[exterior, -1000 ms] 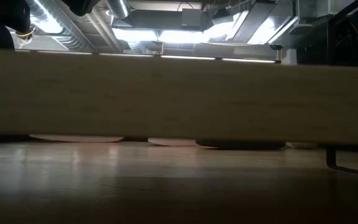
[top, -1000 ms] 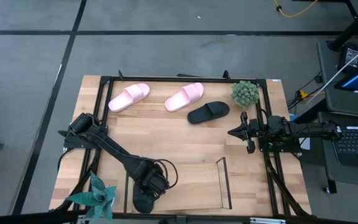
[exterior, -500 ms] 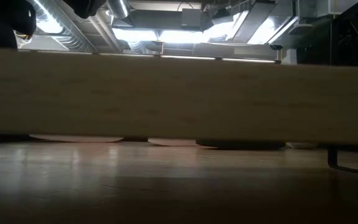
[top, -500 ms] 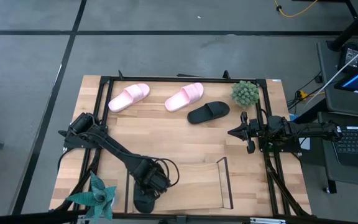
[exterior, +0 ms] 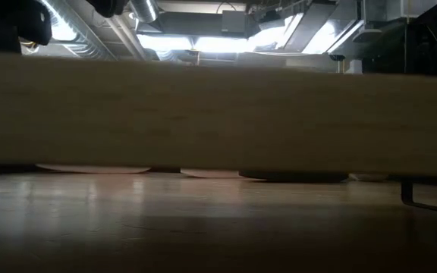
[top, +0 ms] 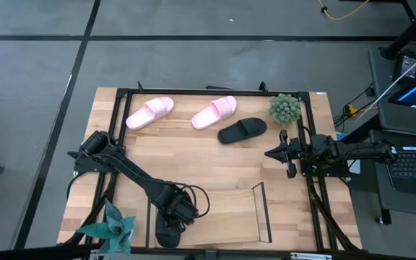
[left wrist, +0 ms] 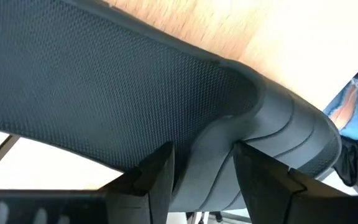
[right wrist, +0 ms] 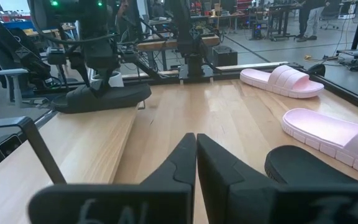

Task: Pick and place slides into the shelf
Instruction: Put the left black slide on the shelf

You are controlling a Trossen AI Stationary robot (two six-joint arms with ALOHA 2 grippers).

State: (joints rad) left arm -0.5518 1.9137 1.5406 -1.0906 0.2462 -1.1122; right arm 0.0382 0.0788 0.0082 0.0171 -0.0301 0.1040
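Note:
My left gripper (top: 170, 219) is part open around one black slide (top: 167, 235) at the left end of the shelf, whose wooden base (top: 222, 213) has a thin black wire end (top: 261, 209). That slide fills the left wrist view (left wrist: 135, 81) and shows far off in the right wrist view (right wrist: 98, 96). The other black slide (top: 242, 130) and two pink slides (top: 150, 113) (top: 214, 112) lie sole-down near the table's far edge. My right gripper (top: 269, 153) waits shut at the right side, above the table. My left gripper has the black slide between its two fingers (left wrist: 157, 174), at a raised part about the slide's middle (left wrist: 207, 146). The fingers come from above, pointing down (right wrist: 102, 79). The slide lies about level, low over the shelf base; I cannot tell whether it touches it.
A round green plant (top: 285, 107) stands at the far right corner and a spiky plant (top: 110, 225) at the near left. A black frame (top: 215, 92) runs round the table. The shelf's wooden plank (exterior: 218, 114) blocks most of the low view.
My left gripper has shifted slightly with the black slide at the shelf's left end, its fingers opening a little.

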